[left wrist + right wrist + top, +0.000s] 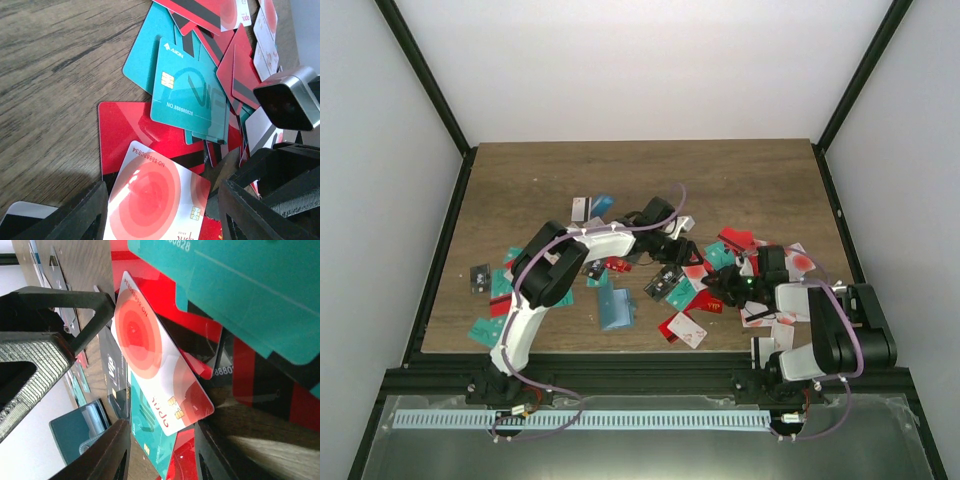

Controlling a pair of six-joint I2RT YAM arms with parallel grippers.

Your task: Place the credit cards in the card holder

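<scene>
Left arm (605, 241) stretched, right arm (823, 318) folded, jaws parted over credit cards (688, 329)

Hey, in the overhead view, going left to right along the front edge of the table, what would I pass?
Teal card → card holder → red-and-white card → right arm's base.
</scene>
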